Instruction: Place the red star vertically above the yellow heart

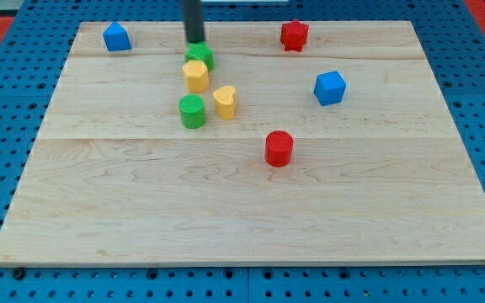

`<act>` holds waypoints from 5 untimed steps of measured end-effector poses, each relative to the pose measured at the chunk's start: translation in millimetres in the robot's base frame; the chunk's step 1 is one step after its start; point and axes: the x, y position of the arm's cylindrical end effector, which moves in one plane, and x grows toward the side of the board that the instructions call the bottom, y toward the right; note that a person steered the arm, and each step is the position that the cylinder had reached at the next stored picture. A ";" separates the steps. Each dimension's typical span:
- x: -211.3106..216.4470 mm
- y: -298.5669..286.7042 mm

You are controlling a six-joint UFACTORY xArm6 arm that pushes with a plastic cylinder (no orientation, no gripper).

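My tip (195, 41) touches the far green block (199, 56); no pincer shows. The red star (294, 35) sits far right of the yellow heart (225, 102) on the wooden counter (242, 219).

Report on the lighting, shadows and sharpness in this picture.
Camera view: even, soft light; blocks such as the red cylinder and yellow heart cast only faint shadows on the board, which shows no glare; block edges slightly soft; my tip is blurred by motion, just above the green block.

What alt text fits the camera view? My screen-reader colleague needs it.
My tip sits at the top edge of a green block, far left of the red star. The yellow heart lies below, beside a green cylinder.
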 end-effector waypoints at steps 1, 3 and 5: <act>67.8 6.9; 40.4 134.4; -60.0 192.6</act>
